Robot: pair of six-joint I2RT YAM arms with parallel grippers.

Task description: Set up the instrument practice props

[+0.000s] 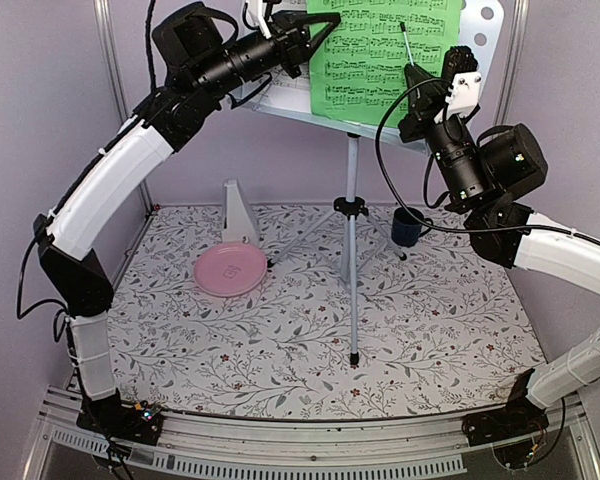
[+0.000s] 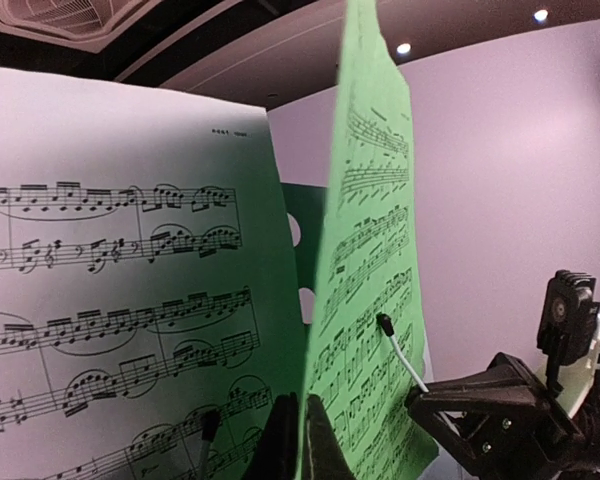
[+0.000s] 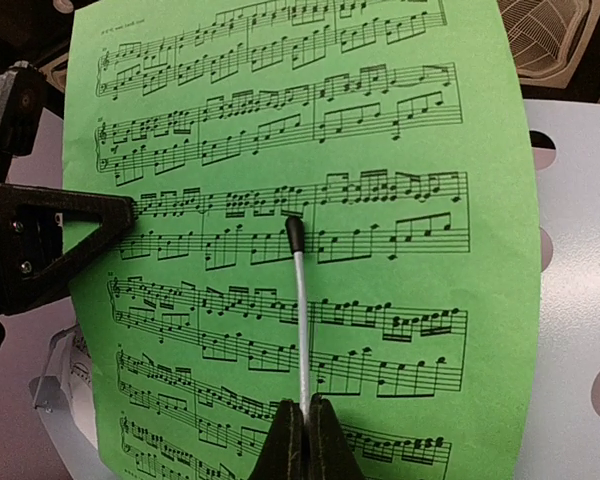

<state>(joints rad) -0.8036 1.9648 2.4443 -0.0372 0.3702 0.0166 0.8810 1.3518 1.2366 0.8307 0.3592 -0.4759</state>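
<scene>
Grippers are both pinched shut, up at the desk of the stand. The left gripper (image 2: 300,425) nips the left edge of the green sheet (image 2: 370,250), so the page shows almost edge-on to its wrist camera, with the white sheet (image 2: 110,250) lying against the desk just beside it. The right gripper (image 3: 300,425) is closed on a thin silver rod (image 3: 301,320) with a black tip, which looks like one of the stand's page holders. The tip sits at the face of the green sheet, but I cannot tell whether it presses the paper. Behind both pages is the pale perforated music stand (image 1: 485,25) on its slim tripod, set on the patterned table (image 1: 430,330). The white metronome (image 1: 238,212) stands at the back left, just behind a pink plate (image 1: 230,272) and well apart from a dark mug (image 1: 408,227) across the pole.

The sheet is likely light and limp. It should bow freely and crease under a hard pinch, so a hold on the bare margin suits it. The stand looks top-heavy, so any push on it should be gentle.
</scene>
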